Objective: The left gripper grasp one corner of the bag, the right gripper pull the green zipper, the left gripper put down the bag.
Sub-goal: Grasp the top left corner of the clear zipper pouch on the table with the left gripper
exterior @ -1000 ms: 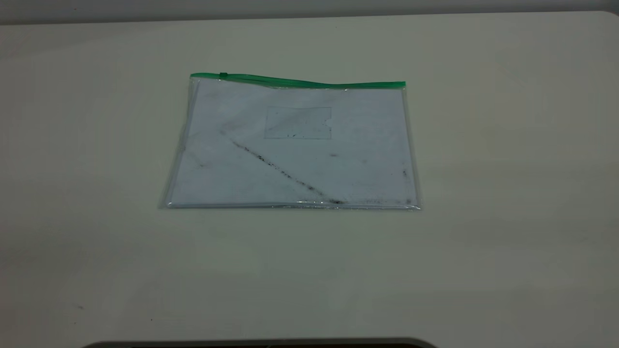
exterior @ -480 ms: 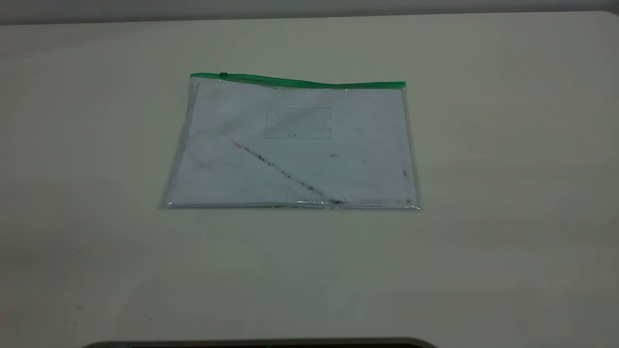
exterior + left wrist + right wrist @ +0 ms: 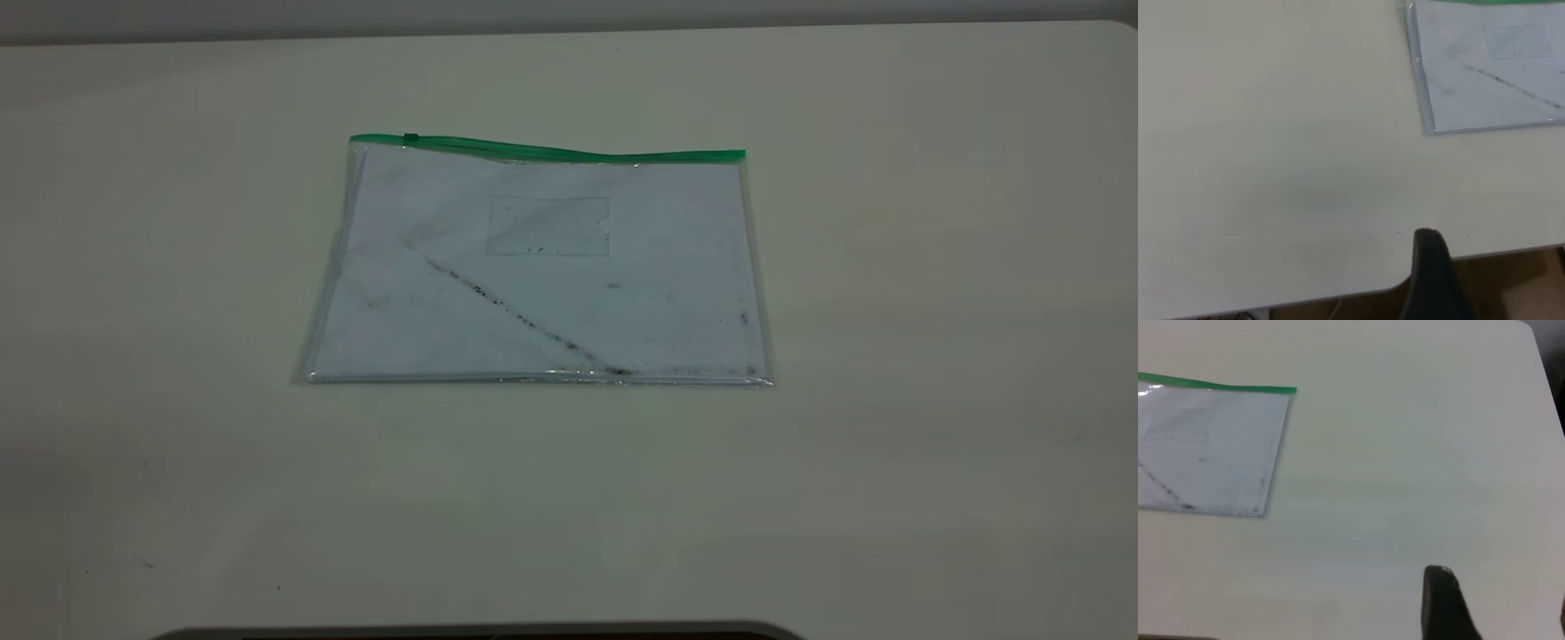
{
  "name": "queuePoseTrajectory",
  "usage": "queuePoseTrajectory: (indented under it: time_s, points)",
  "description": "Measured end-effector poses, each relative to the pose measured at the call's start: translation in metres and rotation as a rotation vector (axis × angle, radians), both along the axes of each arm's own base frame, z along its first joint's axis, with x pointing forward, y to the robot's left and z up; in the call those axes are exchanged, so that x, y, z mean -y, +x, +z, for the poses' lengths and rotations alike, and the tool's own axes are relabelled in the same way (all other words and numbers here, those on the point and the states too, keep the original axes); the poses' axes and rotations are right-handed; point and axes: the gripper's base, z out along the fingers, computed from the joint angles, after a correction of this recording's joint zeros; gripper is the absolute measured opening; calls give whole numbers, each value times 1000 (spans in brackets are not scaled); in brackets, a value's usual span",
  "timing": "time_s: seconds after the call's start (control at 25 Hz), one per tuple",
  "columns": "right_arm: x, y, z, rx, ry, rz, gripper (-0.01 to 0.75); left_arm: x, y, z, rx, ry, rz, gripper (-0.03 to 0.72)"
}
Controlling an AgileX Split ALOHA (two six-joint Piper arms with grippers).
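Note:
The bag [image 3: 542,276] lies flat near the middle of the table, clear plastic over a white sheet with a dark diagonal smudge. The green zipper [image 3: 569,153] runs along its far edge, with the slider tab [image 3: 410,138] near the far left corner. Neither gripper shows in the exterior view. The left gripper [image 3: 1497,243] is open and empty over the table's front edge, well away from the bag's near left corner [image 3: 1431,130]. The right gripper [image 3: 1501,587] is open and empty over bare table, right of the bag [image 3: 1211,447] and the zipper's right end [image 3: 1288,389].
The pale table [image 3: 889,356] surrounds the bag on all sides. Its front edge [image 3: 1338,293] shows in the left wrist view, with brown floor below. The table's right corner [image 3: 1531,330] shows in the right wrist view.

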Motion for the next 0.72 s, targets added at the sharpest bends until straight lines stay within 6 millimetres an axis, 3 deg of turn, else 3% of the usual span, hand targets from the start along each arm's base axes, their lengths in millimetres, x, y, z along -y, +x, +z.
queuePoseTrajectory:
  time_s: [0.36, 0.52, 0.72]
  points:
    - [-3, 6, 1, -35, 31, 24, 454, 4, 2, 2, -6, -36, -23, 538]
    - [-9, 39, 7, -128, 43, 92, 454, 5, 26, 15, -50, -43, -14, 538]
    - [-13, 103, 3, -197, 7, 171, 454, 7, 90, 17, -217, -32, -2, 538]
